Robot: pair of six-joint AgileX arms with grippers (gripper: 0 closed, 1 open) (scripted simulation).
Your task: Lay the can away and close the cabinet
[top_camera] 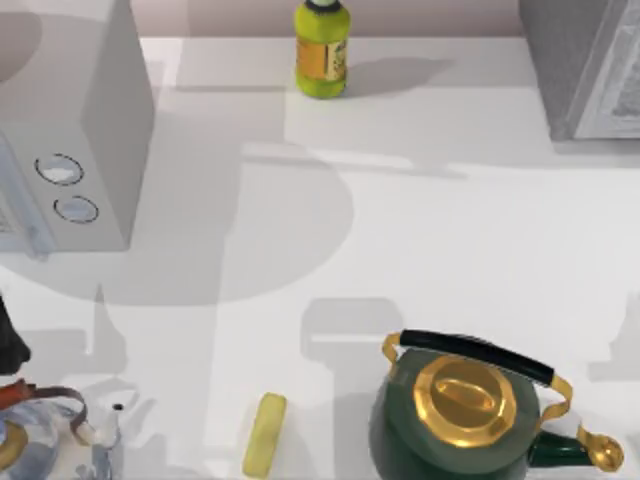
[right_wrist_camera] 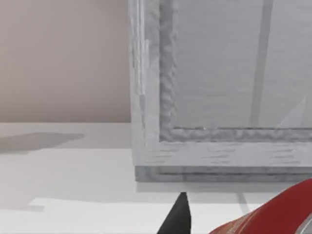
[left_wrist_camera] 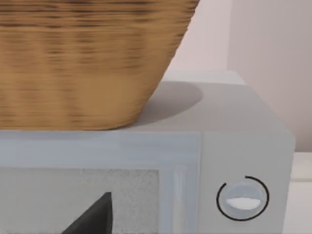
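The red can [right_wrist_camera: 273, 217] shows in the right wrist view, close to the camera and tilted. My right gripper [right_wrist_camera: 222, 224] is shut on it, with one dark fingertip [right_wrist_camera: 179, 214] beside it. Straight ahead stands the cabinet [right_wrist_camera: 214, 151], its white framed panel door facing the gripper; in the top view the cabinet [top_camera: 575, 70] sits at the back right corner. My left arm [top_camera: 10, 345] is parked at the table's left edge, and one of its dark fingers [left_wrist_camera: 92, 217] points at the pale grey box.
A pale grey box with two round dials [top_camera: 80, 150] stands at the back left, with a woven basket [left_wrist_camera: 83, 58] on top. A yellow-green bottle [top_camera: 321, 50] is at the back centre. At the front sit a green kettle [top_camera: 460, 420], a yellow bar [top_camera: 265, 435] and a white teapot [top_camera: 50, 440].
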